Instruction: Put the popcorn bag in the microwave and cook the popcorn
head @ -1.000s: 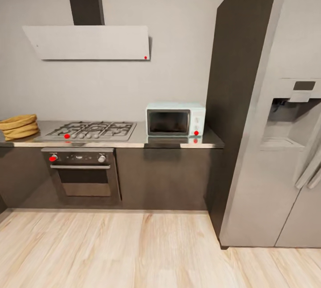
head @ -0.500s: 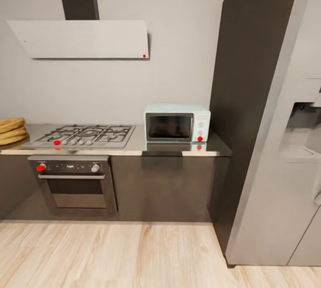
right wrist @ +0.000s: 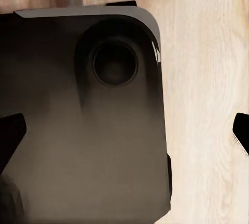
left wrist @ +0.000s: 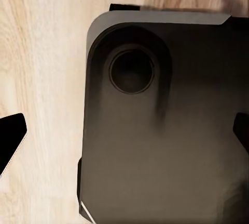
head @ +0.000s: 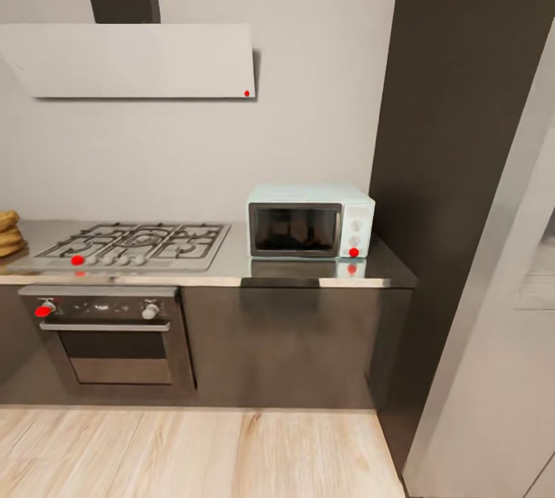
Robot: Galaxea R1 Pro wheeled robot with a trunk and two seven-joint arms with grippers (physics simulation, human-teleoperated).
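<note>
I am on my way to the bench (head: 231, 270); my fingers (left wrist: 11, 135) are apart, holding nothing. Next I must reach the popcorn bag (head: 8, 232) left of the microwave (head: 310, 220).

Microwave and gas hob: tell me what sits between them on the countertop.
Nothing. In the head view, only bare countertop separates the gas hob from the microwave.

1. The countertop (head: 308, 276), a grey reflective slab, runs over dark cabinets (head: 277, 344).
2. At its 3 o'clock end the microwave (head: 311, 220) rests on it, door shut.
3. The gas hob (head: 135, 243) sits toward 9 o'clock.
4. The popcorn bag (head: 8, 232) lies at the far 9 o'clock edge, cut off.
</note>
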